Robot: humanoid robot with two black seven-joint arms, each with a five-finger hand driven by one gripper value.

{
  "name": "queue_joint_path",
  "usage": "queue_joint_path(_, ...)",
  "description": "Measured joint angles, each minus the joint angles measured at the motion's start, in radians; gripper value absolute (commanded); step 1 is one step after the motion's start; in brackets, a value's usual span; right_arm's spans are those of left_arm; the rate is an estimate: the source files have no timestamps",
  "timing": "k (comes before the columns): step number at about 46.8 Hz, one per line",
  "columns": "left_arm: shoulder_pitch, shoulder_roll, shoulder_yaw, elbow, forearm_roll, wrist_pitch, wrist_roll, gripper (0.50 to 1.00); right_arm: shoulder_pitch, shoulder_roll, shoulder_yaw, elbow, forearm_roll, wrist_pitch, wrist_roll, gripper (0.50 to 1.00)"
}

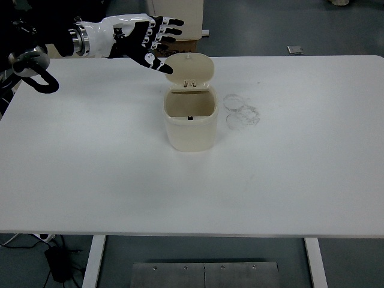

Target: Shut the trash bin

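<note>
A cream trash bin [190,123] stands on the white table [288,168], a little left of its middle. Its hinged lid [190,69] stands upright at the back, so the inside of the bin shows. My left hand [153,39] is open with the fingers spread, reaching in from the upper left. It sits just left of and above the lid's top edge, with the thumb tip close to the lid's left side. I cannot tell whether it touches the lid. The right arm is out of view.
Faint ring-shaped marks [241,111] lie on the table right of the bin. A cardboard box [180,43] and a white cabinet [180,12] stand on the floor behind the table's far edge.
</note>
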Motion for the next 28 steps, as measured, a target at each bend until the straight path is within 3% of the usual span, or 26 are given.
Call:
queue_joint_path(11,-0.056,-0.009,0.042,0.0,0.146,-0.043,0.0,1.0,0.0,0.0,0.0,0.0,0.0,0.0,0.0,0.993)
queue_joint_path(28,-0.094,-0.08,0.12,0.003,0.197,-0.046,0.001,1.0,0.0,0.0,0.0,0.0,0.0,0.0,0.0,0.993)
